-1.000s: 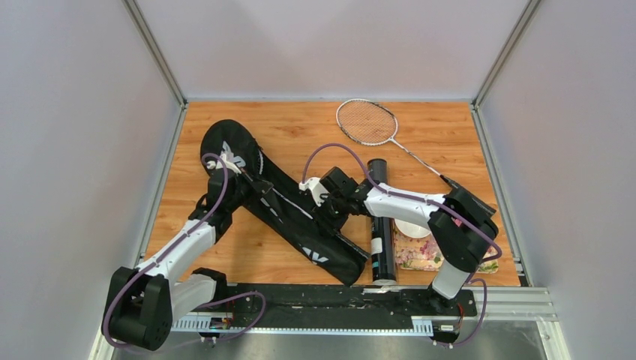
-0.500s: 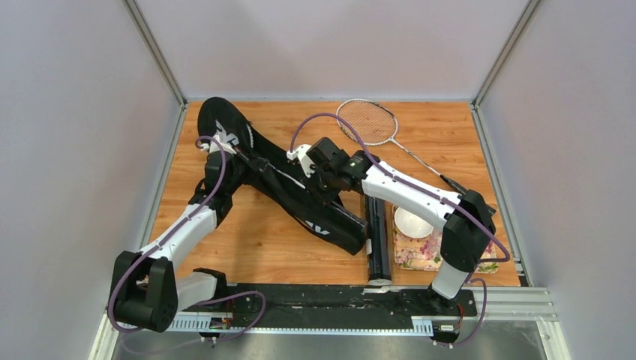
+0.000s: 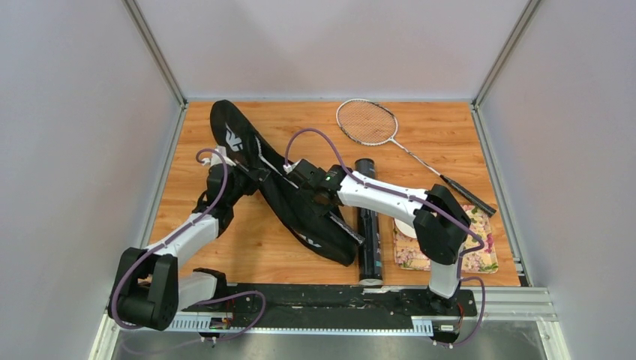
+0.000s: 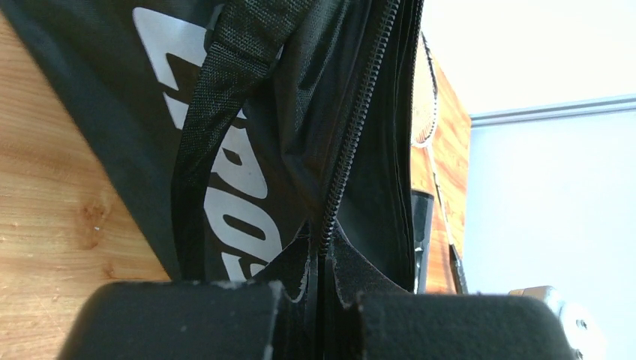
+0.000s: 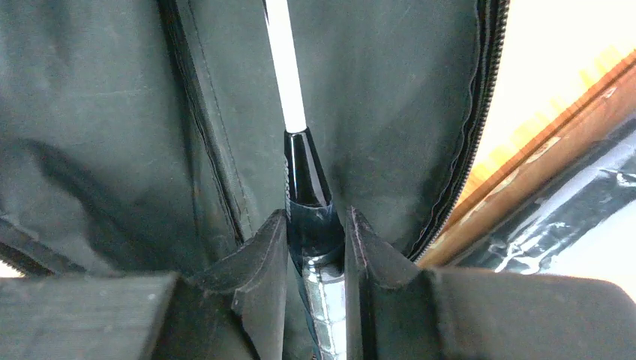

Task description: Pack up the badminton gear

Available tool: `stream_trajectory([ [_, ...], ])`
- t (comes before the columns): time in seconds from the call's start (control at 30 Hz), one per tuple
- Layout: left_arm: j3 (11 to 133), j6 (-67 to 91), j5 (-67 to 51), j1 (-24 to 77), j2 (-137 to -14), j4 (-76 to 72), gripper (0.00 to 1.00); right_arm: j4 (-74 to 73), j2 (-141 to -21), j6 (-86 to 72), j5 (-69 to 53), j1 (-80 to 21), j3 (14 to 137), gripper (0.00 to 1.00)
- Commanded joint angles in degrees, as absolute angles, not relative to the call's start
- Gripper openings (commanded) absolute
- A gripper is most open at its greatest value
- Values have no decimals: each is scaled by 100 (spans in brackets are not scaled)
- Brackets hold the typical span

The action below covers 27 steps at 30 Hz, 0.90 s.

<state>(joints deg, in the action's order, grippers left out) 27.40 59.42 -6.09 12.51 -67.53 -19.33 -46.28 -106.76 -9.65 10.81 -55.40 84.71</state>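
The black racket bag (image 3: 289,191) lies slanted across the table's left half, its white lettering facing up. My left gripper (image 3: 251,176) is shut on the bag's zipper edge (image 4: 352,142). My right gripper (image 3: 304,174) reaches inside the open bag and is shut on the black handle (image 5: 307,217) of a racket whose white shaft (image 5: 283,60) runs deeper into the bag. A second silver racket (image 3: 390,139) lies at the back right, handle toward the right edge. The long dark tube (image 3: 367,217) lies right of the bag. No shuttlecocks show.
A flower-patterned tray (image 3: 480,251) sits at the front right with a small white bowl (image 3: 405,229) on it, partly hidden by my right arm. Metal frame rails and grey walls border the wooden table (image 3: 442,127) on three sides.
The bag has swung, its top end moving right and its lower end left. My right gripper has moved up and toward the back with the racket handle. The tube shifted a little left.
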Motion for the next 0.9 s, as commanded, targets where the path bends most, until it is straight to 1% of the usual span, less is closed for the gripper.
stream_trajectory([
  [0.0,2496,6214,-1011,1301,-6469,-2259,0,-4280,-10802,-2267,2417,-5581,8920,0],
  [0.1,2461,6232,-1037,1301,-6399,-2268,0,-4657,-10802,-2434,2339,-5669,9271,0],
  [0.23,2417,6196,-976,1301,-6311,-2206,0,-5219,-10775,-2250,2259,-5871,9887,0],
  [0.4,2347,6152,-940,1301,-6188,-2057,0,-5581,-10740,-2250,1356,-5889,10169,0],
  [0.5,2303,6214,-914,1292,-6091,-2057,0,-5196,-10749,-2548,1213,-5889,9820,0],
  [0.6,2347,6240,-862,1292,-5977,-1811,0,-5098,-10898,-3074,1318,-5871,9756,0],
  [0.73,2312,6301,-782,1301,-5854,-1705,0,-4712,-10881,-3497,1704,-5889,9318,0],
  [0.77,2303,6310,-782,1301,-5836,-1696,0,-4424,-10846,-3533,1801,-5871,9177,0],
  [0.87,2250,6346,-721,1292,-5775,-1635,0,-4272,-10915,-3840,2319,-5880,8877,0],
])
